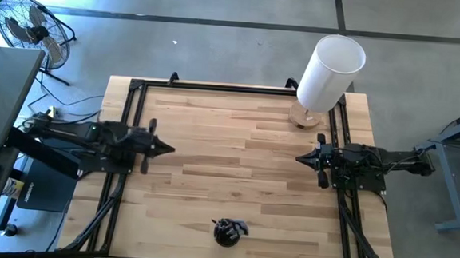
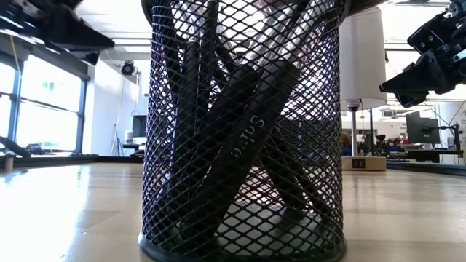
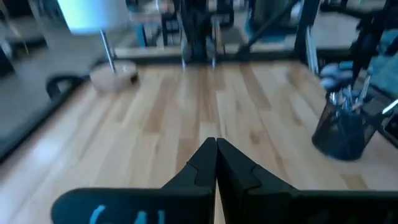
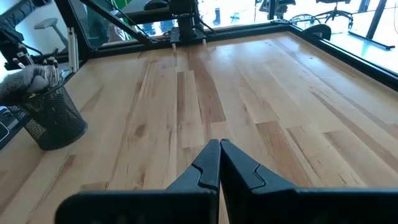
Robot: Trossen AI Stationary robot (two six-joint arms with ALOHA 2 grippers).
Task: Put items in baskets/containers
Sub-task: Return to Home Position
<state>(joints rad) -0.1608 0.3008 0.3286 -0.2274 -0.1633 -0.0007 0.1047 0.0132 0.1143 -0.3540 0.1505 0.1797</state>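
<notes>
A small black mesh cup stands at the middle of the table's near edge. It fills the low view and also shows in both wrist views. Several dark-handled brushes stand inside it, lower ends on its floor, leaning against the mesh wall, with pale tips sticking out above the rim. My left gripper hovers shut at the table's left side, far from the cup. My right gripper hovers shut at the right side.
A tall white cylinder on a round wooden base stands at the far right corner. Black frame rails run along the table's left, far and right edges. Bare wood lies between the two grippers. A fan stands on the floor beyond.
</notes>
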